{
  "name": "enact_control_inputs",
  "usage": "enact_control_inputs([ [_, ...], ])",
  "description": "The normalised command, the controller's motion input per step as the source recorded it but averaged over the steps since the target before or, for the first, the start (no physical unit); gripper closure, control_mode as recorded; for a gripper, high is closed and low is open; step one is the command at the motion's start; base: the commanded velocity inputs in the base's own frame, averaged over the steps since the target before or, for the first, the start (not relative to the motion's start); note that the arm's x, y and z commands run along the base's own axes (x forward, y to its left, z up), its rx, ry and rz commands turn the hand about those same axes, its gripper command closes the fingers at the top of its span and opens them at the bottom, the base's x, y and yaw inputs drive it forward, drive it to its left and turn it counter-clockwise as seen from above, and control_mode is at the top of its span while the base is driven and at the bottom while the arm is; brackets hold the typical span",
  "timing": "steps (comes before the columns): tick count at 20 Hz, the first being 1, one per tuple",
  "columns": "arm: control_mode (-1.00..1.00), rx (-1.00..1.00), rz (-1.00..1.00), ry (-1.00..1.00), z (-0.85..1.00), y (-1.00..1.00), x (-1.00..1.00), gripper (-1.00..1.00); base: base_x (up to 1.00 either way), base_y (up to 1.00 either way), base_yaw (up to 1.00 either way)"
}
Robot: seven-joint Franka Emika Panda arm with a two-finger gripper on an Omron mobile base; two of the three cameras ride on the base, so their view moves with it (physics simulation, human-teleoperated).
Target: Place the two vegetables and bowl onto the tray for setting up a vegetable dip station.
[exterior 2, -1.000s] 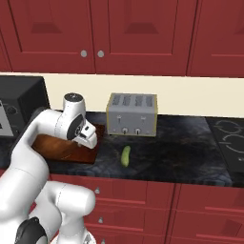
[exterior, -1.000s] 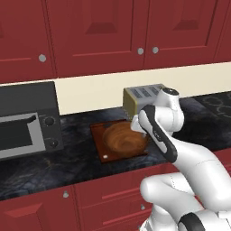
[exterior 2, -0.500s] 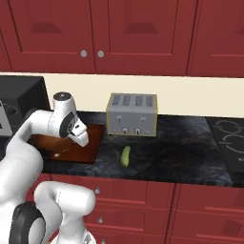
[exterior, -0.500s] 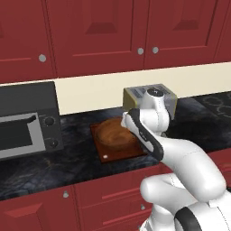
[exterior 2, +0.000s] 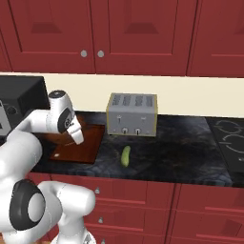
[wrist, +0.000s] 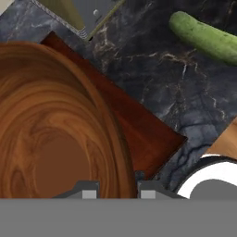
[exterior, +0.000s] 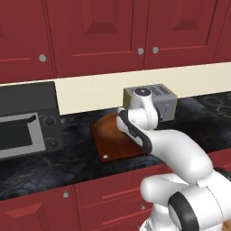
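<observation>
We are in a home kitchen: red cabinets [exterior 2: 95, 33] with round knobs hang above a dark marbled tabletop [exterior 2: 181, 152] carrying a silver toaster [exterior 2: 132, 114], a black microwave [exterior: 25, 119] and a stovetop [exterior 2: 231, 143].

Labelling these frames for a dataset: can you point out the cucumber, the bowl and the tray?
cucumber [exterior 2: 126, 156]: right base view, middle of its green body on the counter.
bowl [wrist: 41, 139]: hand view, glossy inner wall.
tray [exterior: 118, 150]: left base view, bare front part of the board near the white dot.
</observation>
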Motion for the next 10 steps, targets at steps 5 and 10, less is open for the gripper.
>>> enact_control_inputs([
  [5,-1.0,0.01,-0.21,0.0,-0.05,0.1,0.27,1.0,0.0,0.0,0.0],
  [10,-1.0,0.08,-0.16,0.01,-0.08,0.08,0.17,1.0,0.0,0.0,0.0],
])
